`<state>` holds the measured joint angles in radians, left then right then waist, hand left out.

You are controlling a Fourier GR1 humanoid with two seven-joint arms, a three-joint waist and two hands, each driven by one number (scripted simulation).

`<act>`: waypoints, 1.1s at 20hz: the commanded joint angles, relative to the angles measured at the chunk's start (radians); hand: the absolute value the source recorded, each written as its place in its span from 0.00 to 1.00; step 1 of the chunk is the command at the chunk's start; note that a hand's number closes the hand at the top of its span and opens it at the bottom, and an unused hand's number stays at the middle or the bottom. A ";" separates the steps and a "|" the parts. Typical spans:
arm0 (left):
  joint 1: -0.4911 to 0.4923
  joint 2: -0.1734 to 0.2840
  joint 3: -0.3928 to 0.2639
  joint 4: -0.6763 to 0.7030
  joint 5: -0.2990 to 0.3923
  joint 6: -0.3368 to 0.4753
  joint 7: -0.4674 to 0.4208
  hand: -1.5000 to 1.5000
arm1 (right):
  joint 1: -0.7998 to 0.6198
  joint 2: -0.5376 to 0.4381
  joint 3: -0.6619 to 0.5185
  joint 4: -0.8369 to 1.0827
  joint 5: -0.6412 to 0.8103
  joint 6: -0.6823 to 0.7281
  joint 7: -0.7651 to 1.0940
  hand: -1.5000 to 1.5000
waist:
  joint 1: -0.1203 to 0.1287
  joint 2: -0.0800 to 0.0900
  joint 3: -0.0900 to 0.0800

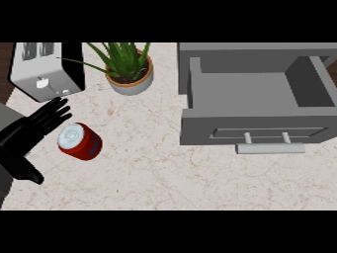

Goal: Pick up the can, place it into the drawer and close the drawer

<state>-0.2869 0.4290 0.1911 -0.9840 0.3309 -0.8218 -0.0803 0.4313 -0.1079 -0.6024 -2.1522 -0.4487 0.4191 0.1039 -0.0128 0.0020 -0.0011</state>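
A red can (pixel 80 142) with a white top lies on the marble counter at the left. My left hand (pixel 21 138) is just left of it, fingers straight and pointing up-right, thumb spread toward the lower right, not touching the can. The grey drawer (pixel 262 136) stands pulled open at the right, its inside bare, with a handle (pixel 269 147) on its front. My right hand is not in the picture.
A silver toaster (pixel 45 69) stands at the back left. A potted green plant (pixel 129 69) sits between the toaster and the drawer. Bare marble counter (pixel 156 173) stretches between the can and the drawer front.
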 commanded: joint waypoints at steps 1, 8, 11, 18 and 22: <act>-0.084 -0.017 0.006 0.175 -0.146 0.037 -0.160 0.00 | 0.006 0.028 -0.013 0.005 0.018 0.029 -0.025 0.00 | -0.007 0.001 0.000; -0.125 0.012 -0.025 0.427 -0.301 0.036 -0.384 0.00 | 0.018 0.025 -0.041 -0.015 -0.018 0.067 0.013 0.00 | -0.016 0.005 -0.001; -0.139 0.029 -0.031 0.454 -0.302 0.005 -0.395 0.00 | 0.043 0.086 -0.015 -0.111 -0.023 0.056 0.053 0.00 | -0.008 0.001 -0.001; -0.174 -0.022 -0.069 0.619 -0.384 0.067 -0.541 0.00 | -0.024 0.051 -0.041 -0.033 -0.030 0.059 0.042 0.00 | -0.020 0.009 -0.003; -0.204 0.005 -0.067 0.674 -0.380 0.011 -0.535 0.00 | -0.034 0.064 -0.037 -0.057 0.007 0.040 0.061 0.00 | -0.014 0.008 -0.003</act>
<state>-0.4707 0.4317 0.1319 -0.3749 -0.0317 -0.7031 -0.5124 0.4247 -0.0621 -0.6603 -2.1889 -0.4730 0.4880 0.1440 -0.0280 0.0085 -0.0031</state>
